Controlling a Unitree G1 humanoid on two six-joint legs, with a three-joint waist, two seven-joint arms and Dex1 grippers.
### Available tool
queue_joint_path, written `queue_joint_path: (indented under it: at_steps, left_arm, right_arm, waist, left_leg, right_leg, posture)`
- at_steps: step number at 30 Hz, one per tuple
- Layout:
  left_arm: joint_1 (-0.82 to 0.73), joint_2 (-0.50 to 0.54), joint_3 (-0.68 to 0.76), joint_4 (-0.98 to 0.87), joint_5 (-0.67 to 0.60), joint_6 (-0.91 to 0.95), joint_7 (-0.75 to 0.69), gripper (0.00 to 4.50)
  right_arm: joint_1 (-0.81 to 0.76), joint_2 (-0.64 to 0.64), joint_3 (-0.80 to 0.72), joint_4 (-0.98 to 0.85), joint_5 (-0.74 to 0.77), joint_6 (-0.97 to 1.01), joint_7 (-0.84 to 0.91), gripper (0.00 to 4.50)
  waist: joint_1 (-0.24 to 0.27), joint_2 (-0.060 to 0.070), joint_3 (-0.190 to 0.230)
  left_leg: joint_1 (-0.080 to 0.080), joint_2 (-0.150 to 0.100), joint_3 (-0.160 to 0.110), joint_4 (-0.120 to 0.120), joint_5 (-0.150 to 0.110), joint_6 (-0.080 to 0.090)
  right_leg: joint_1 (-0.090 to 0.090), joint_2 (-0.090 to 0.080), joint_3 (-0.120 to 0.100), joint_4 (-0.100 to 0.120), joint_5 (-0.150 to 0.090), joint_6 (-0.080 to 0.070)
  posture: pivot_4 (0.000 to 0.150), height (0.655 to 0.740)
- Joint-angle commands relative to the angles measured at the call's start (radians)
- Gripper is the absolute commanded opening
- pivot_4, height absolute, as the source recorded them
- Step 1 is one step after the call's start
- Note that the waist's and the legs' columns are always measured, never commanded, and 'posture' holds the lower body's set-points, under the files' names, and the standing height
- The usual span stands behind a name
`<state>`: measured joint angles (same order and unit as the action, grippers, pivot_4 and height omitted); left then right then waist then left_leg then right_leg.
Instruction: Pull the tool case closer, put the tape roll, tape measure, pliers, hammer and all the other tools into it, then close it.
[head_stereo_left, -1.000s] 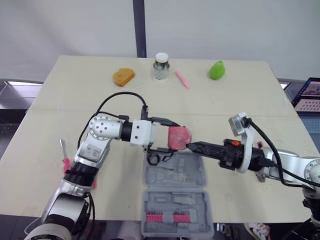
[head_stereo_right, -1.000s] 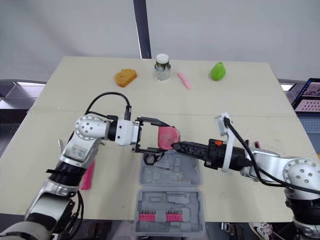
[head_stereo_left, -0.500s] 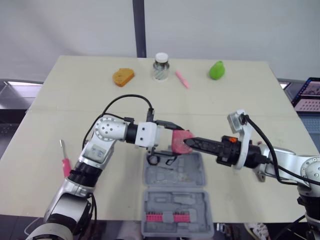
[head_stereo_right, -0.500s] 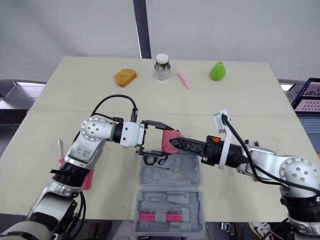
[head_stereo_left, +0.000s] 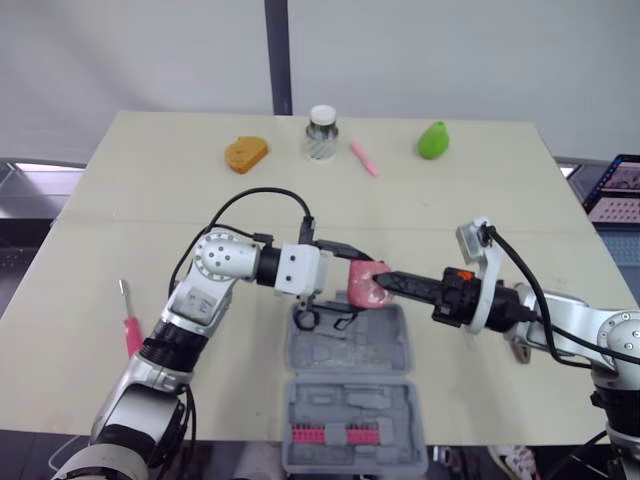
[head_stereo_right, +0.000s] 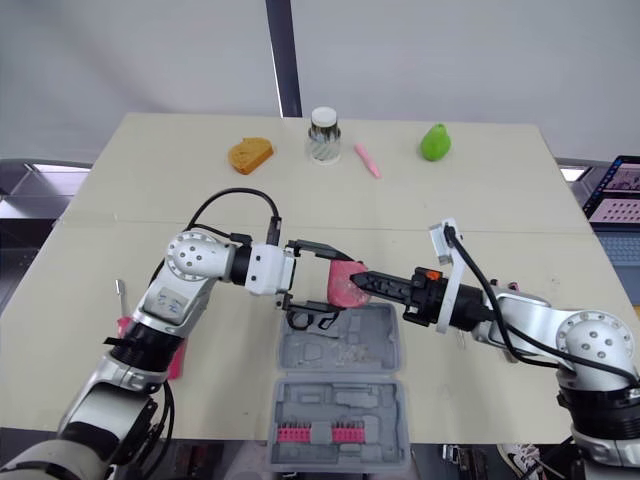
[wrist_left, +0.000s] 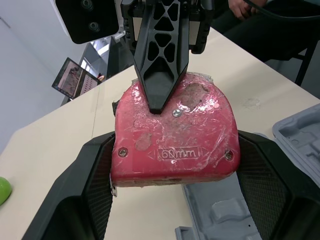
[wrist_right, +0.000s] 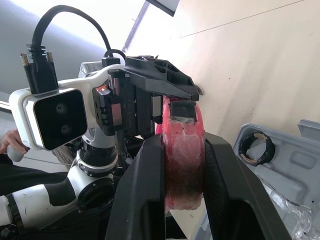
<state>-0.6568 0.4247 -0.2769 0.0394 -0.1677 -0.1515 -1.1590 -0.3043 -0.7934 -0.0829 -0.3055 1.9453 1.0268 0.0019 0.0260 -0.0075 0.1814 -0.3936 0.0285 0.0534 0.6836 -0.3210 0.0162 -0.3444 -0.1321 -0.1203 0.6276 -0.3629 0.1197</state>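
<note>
A red plastic tape measure (wrist_left: 175, 120), wrapped in clear film and stamped "60mm", is held in the air over the far edge of the open grey plastic tool case (head_stereo_left: 350, 385). Both grippers grip it at once.

The left gripper (wrist_left: 175, 152) reaches in from the case's left side. Its black fingers (wrist_left: 95, 190) are spread wide and press on two opposite edges of the tape measure. The right gripper (wrist_right: 183, 145) comes from the case's right side. Its fingers (wrist_right: 145, 195) are set narrow and pinch the two flat faces of the same tape measure. One right fingertip lies across the face turned toward the left wrist.

The tool case lies open and flat on the pale worktop (head_stereo_left: 180, 200). Its moulded far half is under the grippers, and a row of pink bits (head_stereo_left: 330, 435) sits in the near half. A black tape roll (wrist_right: 255, 148) rests in a pocket at the far left corner of the case.

A red-handled screwdriver (head_stereo_left: 130, 325) lies on the worktop well to the left of the case. Well beyond the case, in a row along the far edge of the worktop, are:
- an orange bread-shaped piece (head_stereo_left: 246, 153)
- a clear jar with a white lid (head_stereo_left: 322, 132)
- a pink marker (head_stereo_left: 364, 158)
- a green pear-shaped object (head_stereo_left: 433, 140)
</note>
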Motion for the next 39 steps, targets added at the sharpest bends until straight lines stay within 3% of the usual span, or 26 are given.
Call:
queue_joint_path:
  at_steps: [1, 6, 9, 10, 15, 23, 32, 39]
  left_arm:
    - [-0.010, -0.006, -0.003, -0.037, -0.001, 0.026, 0.017, 2.97]
    - [-0.012, 0.000, 0.005, -0.052, -0.028, 0.099, 0.006, 2.97]
    - [-0.020, 0.001, 0.013, -0.064, -0.054, 0.166, 0.002, 4.41]
    - [-0.020, 0.002, 0.015, -0.071, -0.062, 0.183, 0.000, 4.47]
    - [-0.007, 0.022, 0.031, -0.103, -0.083, 0.201, -0.012, 4.47]
    - [0.078, 0.134, 0.191, -0.243, -0.283, 0.390, -0.018, 4.47]
    - [0.323, 0.279, 0.360, -0.365, -0.414, 0.458, -0.048, 4.47]
    - [0.514, 0.268, 0.407, -0.423, -0.428, 0.359, -0.063, 4.47]
  right_arm:
    - [-0.016, 0.014, -0.007, -0.041, 0.027, 0.007, 0.020, 0.46]
    - [-0.015, 0.013, -0.012, -0.039, 0.027, 0.010, 0.029, 0.46]
    - [-0.012, 0.014, -0.018, -0.039, 0.027, 0.014, 0.038, 0.46]
    - [-0.012, 0.014, -0.020, -0.038, 0.027, 0.016, 0.042, 0.46]
    - [-0.013, 0.010, -0.030, -0.031, 0.027, 0.025, 0.053, 0.46]
    - [0.047, -0.101, -0.126, 0.028, 0.027, 0.090, 0.130, 0.46]
    - [0.124, -0.292, -0.190, 0.145, 0.027, 0.205, 0.236, 0.46]
    - [0.179, -0.401, -0.186, 0.263, 0.027, 0.307, 0.322, 0.46]
  waist:
    - [0.000, 0.000, 0.000]
    - [0.000, 0.000, 0.000]
    - [0.000, 0.000, 0.000]
    - [0.000, 0.000, 0.000]
    - [0.000, 0.000, 0.000]
    - [-0.001, 0.000, 0.000]
    - [-0.001, 0.002, 0.001]
    - [0.002, 0.004, 0.002]
  left_leg:
    - [0.000, 0.000, 0.000, 0.000, 0.000, 0.000]
    - [0.000, 0.000, 0.000, 0.000, 0.000, 0.000]
    - [0.000, 0.000, 0.000, 0.000, 0.000, 0.000]
    - [0.000, 0.000, 0.000, 0.000, 0.000, 0.000]
    - [-0.001, 0.000, -0.001, 0.000, 0.000, 0.000]
    - [-0.002, 0.000, -0.002, 0.000, 0.000, 0.000]
    - [-0.002, 0.000, -0.003, 0.000, 0.000, 0.000]
    - [-0.003, 0.000, -0.003, 0.000, 0.000, 0.000]
  right_leg:
    - [0.000, 0.000, 0.000, 0.000, 0.000, 0.000]
    - [0.000, 0.000, 0.000, 0.000, 0.000, 0.000]
    - [0.000, 0.000, 0.000, 0.000, 0.000, 0.000]
    - [0.000, 0.000, 0.000, 0.000, 0.000, 0.000]
    - [0.000, 0.000, 0.000, 0.000, 0.000, 0.000]
    - [0.000, 0.000, 0.001, -0.001, 0.000, 0.000]
    - [0.000, -0.001, 0.003, -0.002, 0.000, -0.001]
    - [0.000, -0.001, 0.006, -0.005, 0.001, -0.001]
  posture:
    - [0.150, 0.6950]
    - [0.150, 0.6950]
    - [0.150, 0.6950]
    - [0.150, 0.6950]
    - [0.150, 0.6950]
    - [0.150, 0.6950]
    - [0.150, 0.6950]
    - [0.150, 0.6950]
